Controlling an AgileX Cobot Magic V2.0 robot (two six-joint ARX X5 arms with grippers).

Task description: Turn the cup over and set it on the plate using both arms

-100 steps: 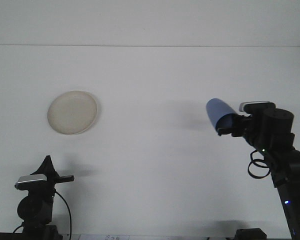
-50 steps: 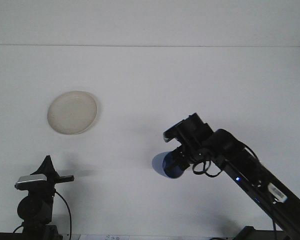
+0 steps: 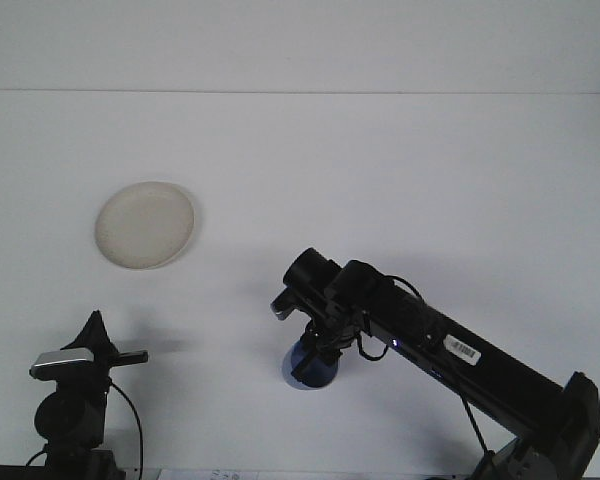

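Observation:
A blue cup (image 3: 307, 374) is low over the white table just right of centre. My right gripper (image 3: 316, 356) comes down on it from above and is shut on it, hiding its upper part. I cannot tell whether the cup touches the table or which end is up. A round cream plate (image 3: 145, 224) lies on the table at the left, well apart from the cup, with nothing on it. My left gripper (image 3: 97, 332) stays at the bottom left, pointing up, below the plate and holding nothing.
The right arm (image 3: 460, 350) stretches from the bottom right corner across the near table to the centre. The table's far edge (image 3: 300, 92) meets a white wall at the top.
The right arm has swung from the right side, where it held the cup in the air, leftward and down to the table's centre. The left arm and the plate have not moved.

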